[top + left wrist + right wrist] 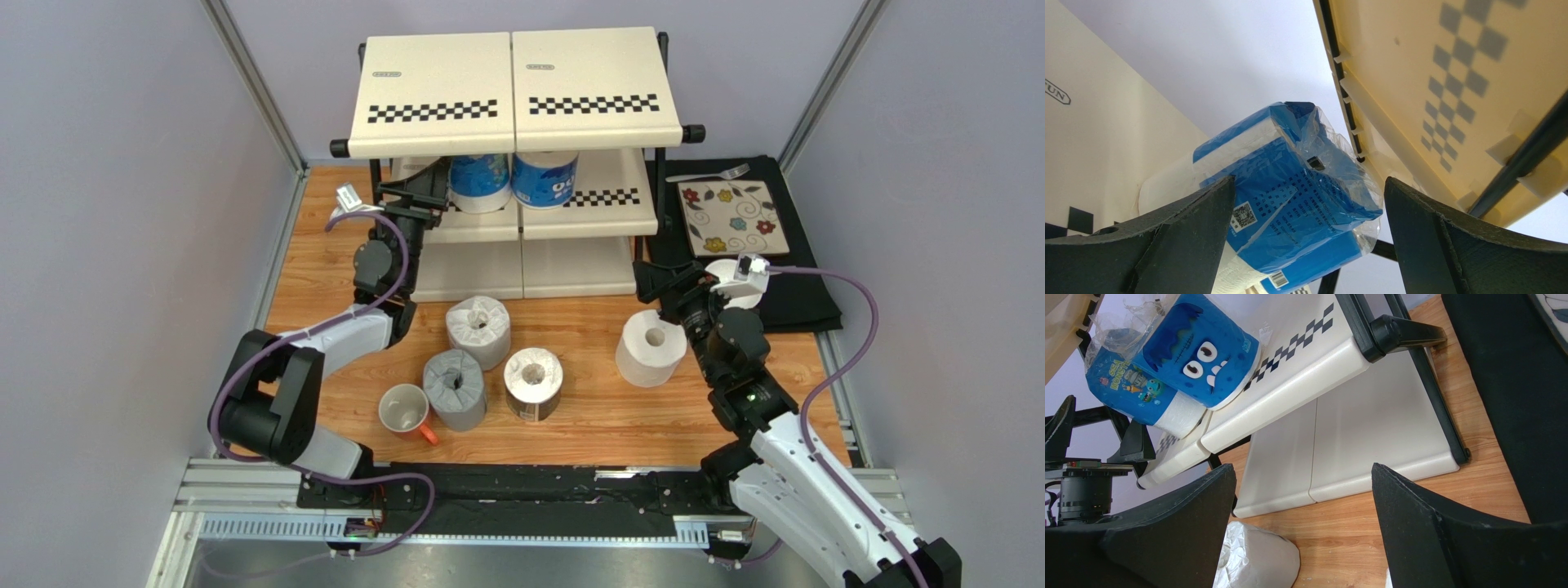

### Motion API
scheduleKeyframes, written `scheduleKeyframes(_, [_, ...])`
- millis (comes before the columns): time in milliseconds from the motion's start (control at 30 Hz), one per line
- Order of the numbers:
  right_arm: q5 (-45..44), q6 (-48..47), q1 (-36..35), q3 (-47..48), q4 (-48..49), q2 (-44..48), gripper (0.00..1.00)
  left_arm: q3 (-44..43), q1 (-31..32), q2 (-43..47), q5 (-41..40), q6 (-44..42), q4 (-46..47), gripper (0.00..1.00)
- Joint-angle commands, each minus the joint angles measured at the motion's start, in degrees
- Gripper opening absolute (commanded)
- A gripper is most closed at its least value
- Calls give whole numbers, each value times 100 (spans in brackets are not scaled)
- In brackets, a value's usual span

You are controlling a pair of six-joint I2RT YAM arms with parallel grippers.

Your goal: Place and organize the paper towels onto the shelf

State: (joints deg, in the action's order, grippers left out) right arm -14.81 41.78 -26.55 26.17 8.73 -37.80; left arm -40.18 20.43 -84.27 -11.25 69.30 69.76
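Six paper towels (480,181) in all: two on the shelf (515,92), four down on the table (589,410). On the middle tier, upright and side by side under the top panel, the left blue roll (480,181) and the right blue roll (545,178), both in printed wrap.

Left gripper (426,196) at the left end of that tier, just beside the left blue roll, fingers (1168,239) spread to the full. From the wrist, the wrapped roll framed between them, one lower corner hidden behind a finger; contact impossible to tell.

Right gripper (646,282) low before the shelf's right front corner, fingers (1438,527) parted, with nothing between them but a view of the bottom panel, bare wood and part of a white roll. Nearest to it, on its near side, a plain white roll (650,348), upright and apart from the fingers.

Farther left, in front of the shelf's middle, a second white roll (478,331). Nearer the arms, a grey roll (455,388) and a dark-wrapped roll (534,384) side by side, close together, touching or not unclear. Left of the grey roll, a white mug (405,410) with an orange handle. Right of the shelf, a black mat (797,294) under a floral tile (734,218).
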Motion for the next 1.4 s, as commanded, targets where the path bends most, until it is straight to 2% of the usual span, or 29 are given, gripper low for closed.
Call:
scheduleKeyframes(0, [39, -12, 62, -7, -38, 115, 85, -297, 119, -160, -9, 40, 398, 99])
scheduleKeyframes(867, [101, 32, 123, 2, -82, 168, 85, -341, 207, -178, 88, 40, 574, 99])
scheduleKeyframes(1367, [136, 94, 114, -42, -82, 203, 85, 589, 155, 902, -79, -443, 363, 99])
